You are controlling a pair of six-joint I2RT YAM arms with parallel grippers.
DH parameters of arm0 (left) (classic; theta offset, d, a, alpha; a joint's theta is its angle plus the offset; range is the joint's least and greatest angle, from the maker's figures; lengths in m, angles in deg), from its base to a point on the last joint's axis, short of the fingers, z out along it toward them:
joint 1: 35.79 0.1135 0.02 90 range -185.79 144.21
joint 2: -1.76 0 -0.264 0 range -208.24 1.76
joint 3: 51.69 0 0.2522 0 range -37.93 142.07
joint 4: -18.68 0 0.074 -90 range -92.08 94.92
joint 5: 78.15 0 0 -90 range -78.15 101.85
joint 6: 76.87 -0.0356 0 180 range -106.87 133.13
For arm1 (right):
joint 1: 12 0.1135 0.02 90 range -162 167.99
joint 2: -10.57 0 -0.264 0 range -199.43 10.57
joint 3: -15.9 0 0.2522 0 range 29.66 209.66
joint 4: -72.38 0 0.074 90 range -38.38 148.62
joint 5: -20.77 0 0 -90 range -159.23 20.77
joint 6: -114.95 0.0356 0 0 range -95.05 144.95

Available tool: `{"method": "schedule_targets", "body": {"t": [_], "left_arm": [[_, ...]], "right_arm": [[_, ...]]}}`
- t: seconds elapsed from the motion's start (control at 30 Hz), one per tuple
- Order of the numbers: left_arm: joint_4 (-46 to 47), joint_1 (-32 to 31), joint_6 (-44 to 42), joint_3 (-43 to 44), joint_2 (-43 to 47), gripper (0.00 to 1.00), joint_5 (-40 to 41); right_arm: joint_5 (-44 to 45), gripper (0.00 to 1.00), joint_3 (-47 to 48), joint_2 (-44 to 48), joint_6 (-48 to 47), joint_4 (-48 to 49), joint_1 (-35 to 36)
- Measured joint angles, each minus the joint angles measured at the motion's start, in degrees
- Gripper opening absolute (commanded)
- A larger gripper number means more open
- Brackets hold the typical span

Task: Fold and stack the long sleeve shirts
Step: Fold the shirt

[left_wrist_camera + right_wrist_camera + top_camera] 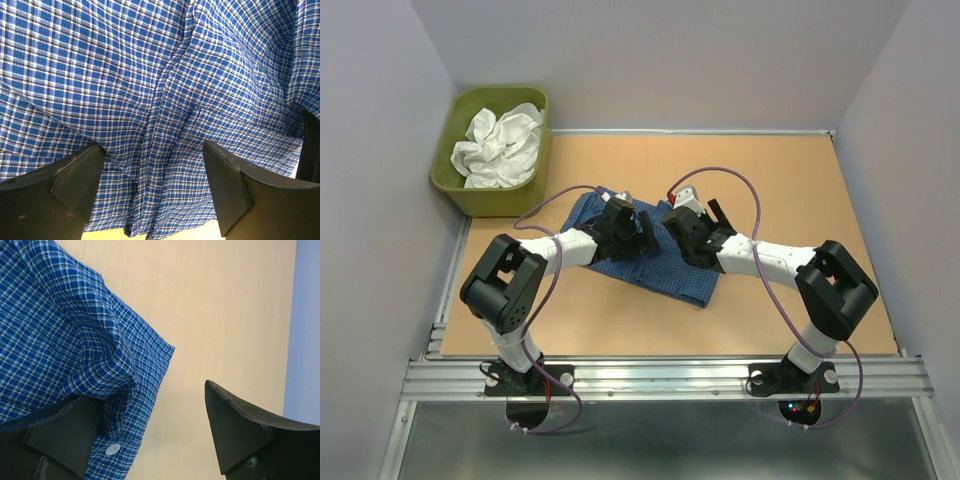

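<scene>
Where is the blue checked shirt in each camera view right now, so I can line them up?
Top external: the blue checked shirt lies mid-table, near the front.
Left wrist: the shirt fills nearly the whole frame, wrinkled.
Right wrist: the shirt covers the upper left down to the bottom edge, with a pale button low on it.
Shared landmark: the tan table beside the shirt, only a sliver at the bottom in the left wrist view, broad in the right.

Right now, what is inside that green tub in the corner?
A crumpled white cloth lies in the tub, filling most of it. Whether anything sits beneath the cloth cannot be seen, since it covers the tub's floor.
</scene>
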Motion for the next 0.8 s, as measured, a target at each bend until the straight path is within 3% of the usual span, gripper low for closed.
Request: {"method": "schedule_targets", "body": {"t": [0.7, 0.8], "left_arm": [[1.9, 0.0, 0.2, -0.8, 0.0, 0.89, -1.3], [2.0, 0.0, 0.2, -0.8, 0.0, 0.89, -1.5]], "right_arm": [[4.5, 0.83, 5.1, -0.9, 1.2, 5.8, -2.4], [4.1, 0.78, 5.0, -0.4, 0.8, 5.8, -2.7]]}}
